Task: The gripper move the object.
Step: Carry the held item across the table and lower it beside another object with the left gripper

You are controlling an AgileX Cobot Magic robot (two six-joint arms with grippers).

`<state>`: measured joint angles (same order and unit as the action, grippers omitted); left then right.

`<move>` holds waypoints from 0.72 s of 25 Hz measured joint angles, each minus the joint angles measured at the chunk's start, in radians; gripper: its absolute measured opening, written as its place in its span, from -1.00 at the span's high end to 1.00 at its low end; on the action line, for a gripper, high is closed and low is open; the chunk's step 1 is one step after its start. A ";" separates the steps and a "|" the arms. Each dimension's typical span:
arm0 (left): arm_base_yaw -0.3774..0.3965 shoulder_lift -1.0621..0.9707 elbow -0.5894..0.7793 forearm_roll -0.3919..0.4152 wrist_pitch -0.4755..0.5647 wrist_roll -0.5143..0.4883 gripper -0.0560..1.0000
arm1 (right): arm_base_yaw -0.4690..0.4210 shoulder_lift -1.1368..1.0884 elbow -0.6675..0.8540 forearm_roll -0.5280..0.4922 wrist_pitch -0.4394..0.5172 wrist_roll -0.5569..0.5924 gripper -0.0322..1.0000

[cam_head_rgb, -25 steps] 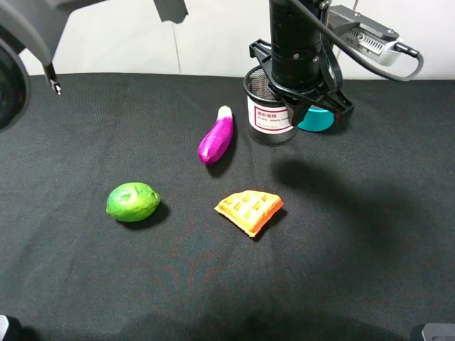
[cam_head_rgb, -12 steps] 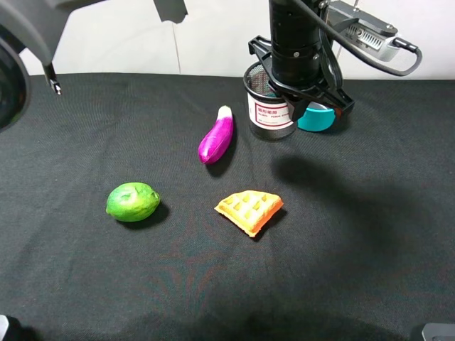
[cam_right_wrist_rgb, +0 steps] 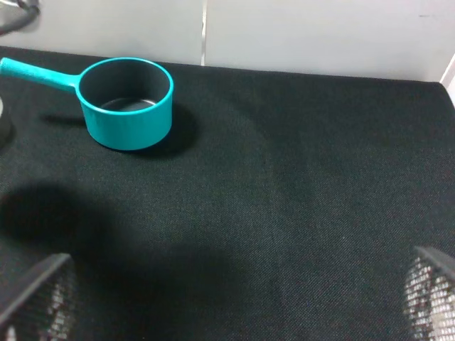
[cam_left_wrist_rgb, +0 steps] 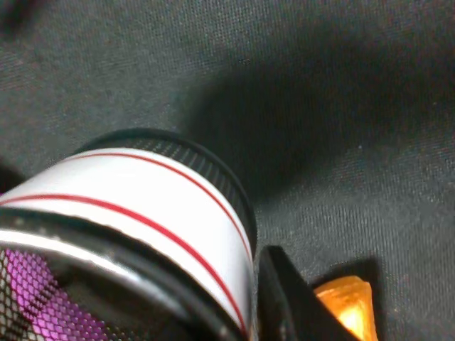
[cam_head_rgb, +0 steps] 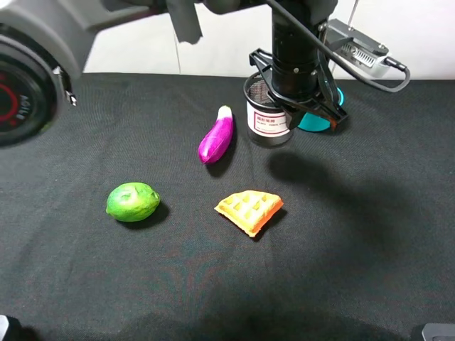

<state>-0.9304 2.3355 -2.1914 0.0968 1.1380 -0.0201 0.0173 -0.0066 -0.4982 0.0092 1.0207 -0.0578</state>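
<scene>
The black wire-mesh cup (cam_head_rgb: pixel 269 121) with a white label in red print hangs at the back middle of the black table, held off the cloth with its shadow lying to its right. My left gripper (cam_head_rgb: pixel 295 98), a black claw reaching across from the left, is shut on it from above. In the left wrist view the cup (cam_left_wrist_rgb: pixel 142 213) fills the lower left of the frame with one black finger (cam_left_wrist_rgb: pixel 284 298) against its side. My right gripper (cam_right_wrist_rgb: pixel 231 305) is open and empty, its fingertips far apart above bare cloth.
A teal saucepan (cam_head_rgb: pixel 316 121) stands just behind and right of the cup, and shows in the right wrist view (cam_right_wrist_rgb: pixel 128 103). A purple eggplant (cam_head_rgb: pixel 216 136), a green lime (cam_head_rgb: pixel 132 202) and an orange waffle (cam_head_rgb: pixel 249 209) lie on the table (cam_head_rgb: pixel 370 241).
My left gripper and the cup have barely moved. The left arm's upper part has swung further into view. The other objects have not moved.
</scene>
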 joint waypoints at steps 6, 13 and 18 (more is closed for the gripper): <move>0.000 0.042 -0.066 -0.011 0.001 0.001 0.68 | 0.000 0.000 0.000 0.000 0.000 0.000 -0.41; 0.000 0.082 -0.074 -0.017 -0.010 0.002 0.68 | 0.000 0.000 0.000 0.000 0.000 0.000 -0.41; 0.000 0.107 -0.075 -0.022 -0.041 0.004 0.68 | 0.000 0.000 0.000 0.000 0.000 0.000 -0.41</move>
<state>-0.9304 2.4428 -2.2667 0.0748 1.0969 -0.0163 0.0173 -0.0066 -0.4982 0.0092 1.0207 -0.0578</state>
